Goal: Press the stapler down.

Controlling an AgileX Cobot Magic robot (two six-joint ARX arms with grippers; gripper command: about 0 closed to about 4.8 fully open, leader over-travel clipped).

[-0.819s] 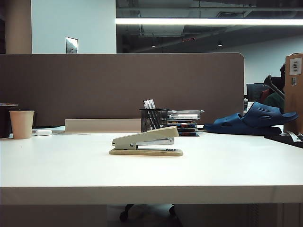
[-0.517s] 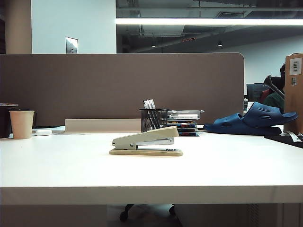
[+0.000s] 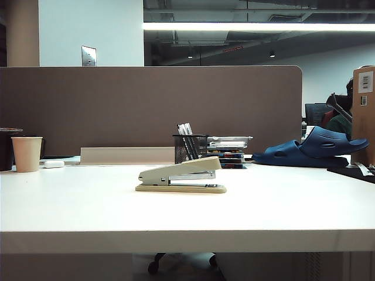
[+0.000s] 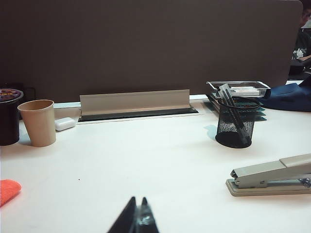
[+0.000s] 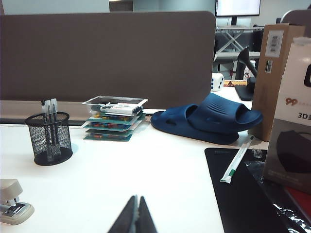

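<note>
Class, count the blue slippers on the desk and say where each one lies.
2. One blue slipper lies flat on the table beside the stacked trays; the second slipper rests on top of it, nearer the cardboard box.

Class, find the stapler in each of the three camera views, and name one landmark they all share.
Exterior view: stapler at the table's centre.
Left wrist view: stapler at the frame's right edge.
Right wrist view: only one end of it shows in the frame's corner.
Shared landmark: the black mesh pen holder behind it.
</note>
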